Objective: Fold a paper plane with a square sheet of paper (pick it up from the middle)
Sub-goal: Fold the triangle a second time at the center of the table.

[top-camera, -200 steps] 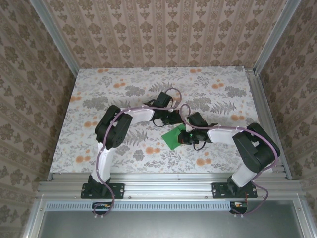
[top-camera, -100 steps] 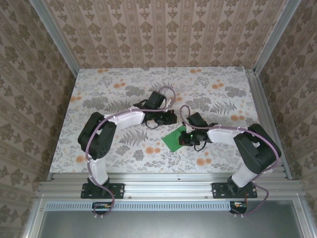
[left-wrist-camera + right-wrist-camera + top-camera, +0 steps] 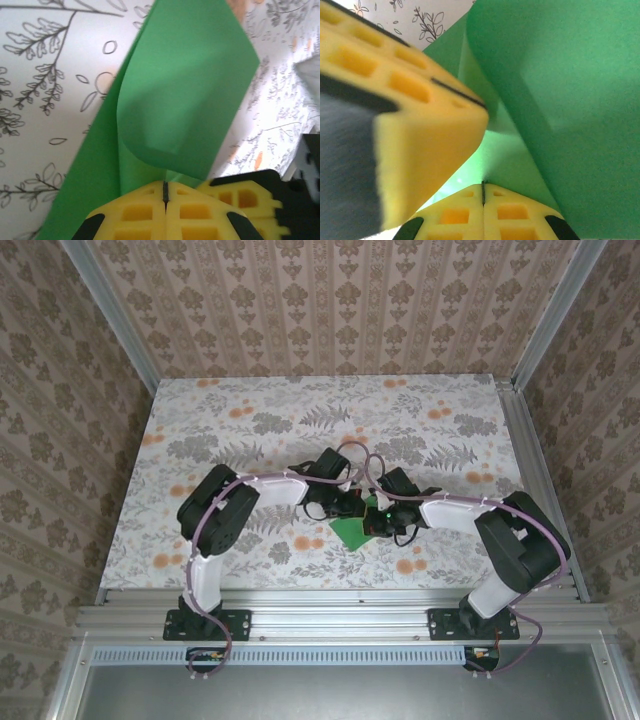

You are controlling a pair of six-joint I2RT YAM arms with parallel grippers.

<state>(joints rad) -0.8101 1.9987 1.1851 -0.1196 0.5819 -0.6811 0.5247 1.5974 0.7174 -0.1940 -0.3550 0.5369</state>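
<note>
The square sheet of paper (image 3: pixel 348 533) is bright green and lies partly folded near the table's front centre. One flap (image 3: pixel 190 90) curls up off the lower layer. My left gripper (image 3: pixel 353 508) is shut, its yellow tips (image 3: pixel 165 186) touching the paper at the foot of the flap. My right gripper (image 3: pixel 372 521) faces it from the right, also shut (image 3: pixel 483 186), tips on the lower layer. The raised flap (image 3: pixel 570 100) stands beside its right finger. The left fingers (image 3: pixel 430 125) sit just ahead of it. The paper plane is not yet made.
The floral tabletop (image 3: pixel 250 410) stretches behind and to both sides of the arms. Patterned walls and metal rails (image 3: pixel 530 470) close it in. Both arms' cables (image 3: pixel 352 435) loop over the grippers at the centre.
The left arm drew back toward its base, bringing its shut gripper onto the paper opposite the right gripper. More of the sheet is now covered. The right arm has barely moved.
</note>
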